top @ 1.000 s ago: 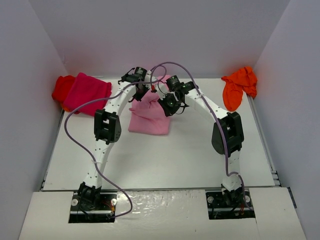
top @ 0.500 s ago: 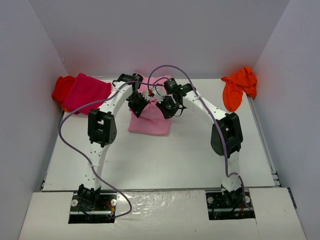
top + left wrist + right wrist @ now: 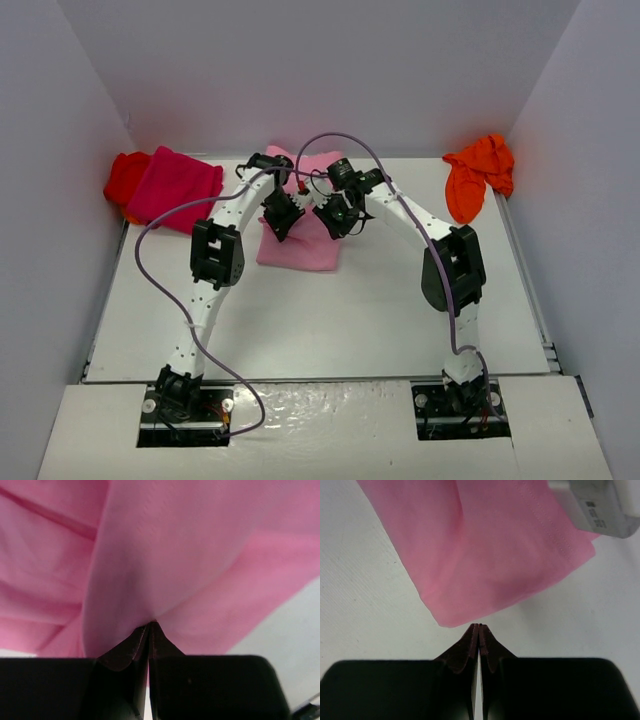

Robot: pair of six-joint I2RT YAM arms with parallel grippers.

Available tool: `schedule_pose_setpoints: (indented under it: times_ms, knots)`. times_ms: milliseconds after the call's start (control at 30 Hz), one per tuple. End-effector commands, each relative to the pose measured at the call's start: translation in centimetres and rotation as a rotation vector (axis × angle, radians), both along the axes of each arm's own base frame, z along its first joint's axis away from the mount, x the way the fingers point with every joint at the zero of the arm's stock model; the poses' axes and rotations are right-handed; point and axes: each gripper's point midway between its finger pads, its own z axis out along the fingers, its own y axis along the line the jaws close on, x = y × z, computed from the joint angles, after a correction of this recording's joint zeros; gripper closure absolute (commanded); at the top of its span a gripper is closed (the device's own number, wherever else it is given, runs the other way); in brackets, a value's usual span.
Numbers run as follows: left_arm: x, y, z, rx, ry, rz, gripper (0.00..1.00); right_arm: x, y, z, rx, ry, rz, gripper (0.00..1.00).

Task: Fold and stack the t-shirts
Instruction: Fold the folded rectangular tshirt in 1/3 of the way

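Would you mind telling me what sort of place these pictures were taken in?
Probably a robot test cell in a lab rather than a home: a white left arm and right arm mounted at a white table, boxed in by plain pale walls, with a light pink cloth t-shirt between them.

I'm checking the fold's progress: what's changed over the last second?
The left tool came down onto the light pink t-shirt, shut, pinching its cloth. The right tool stayed shut beside it, barely shifting. The magenta t-shirt, red t-shirt and orange t-shirt did not move.
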Motion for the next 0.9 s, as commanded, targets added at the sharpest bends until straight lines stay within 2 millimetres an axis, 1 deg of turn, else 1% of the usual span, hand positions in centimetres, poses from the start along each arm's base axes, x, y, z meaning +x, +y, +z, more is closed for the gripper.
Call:
schedule_pose_setpoints:
  times_ms: [0,100,200,267,367,433,500,567,667,733,767,867]
  knots:
    - [1.4,-1.1,1.2,0.035,-0.084,-0.026,1.0,-0.2,0.7,0.8,-0.003,-0.031,-0.001,1.0]
    - [2.7,-1.1,0.4,0.068,-0.133,-0.008,1.0,-0.4,0.7,0.6,-0.01,-0.03,0.003,1.0]
    - [5.5,-1.2,0.7,0.084,-0.248,0.083,1.0,-0.4,0.8,0.5,-0.018,-0.036,0.007,1.0]
    - [7.7,-1.4,2.1,0.07,-0.351,0.154,1.0,-0.5,0.7,0.3,-0.026,-0.037,0.008,1.0]
    - [10.3,-0.7,5.4,0.072,-0.502,0.265,1.0,-0.6,0.7,0.2,-0.032,-0.037,0.011,1.0]
    - [11.9,-0.2,6.9,0.078,-0.588,0.308,1.0,-0.6,0.7,0.0,-0.037,-0.04,0.011,1.0]
    - [13.2,-0.3,8.5,0.063,-0.654,0.326,1.0,-0.7,0.8,-0.2,-0.039,-0.036,0.014,1.0]
    - [14.2,0.1,8.6,0.09,-0.691,0.35,1.0,-0.9,1.0,-0.4,-0.042,-0.032,0.019,1.0]
    - [16.2,0.4,9.2,0.112,-0.77,0.397,1.0,-1.2,1.4,-0.9,-0.051,-0.027,0.032,1.0]
    - [16.8,0.7,9.4,0.129,-0.801,0.414,1.0,-1.3,1.6,-1.1,-0.053,-0.024,0.037,1.0]
    - [17.7,0.6,9.8,0.121,-0.843,0.425,1.0,-1.5,1.8,-1.4,-0.06,-0.02,0.042,1.0]
    - [18.1,0.6,10.4,0.108,-0.87,0.448,1.0,-1.8,2.2,-1.5,-0.062,-0.017,0.055,1.0]
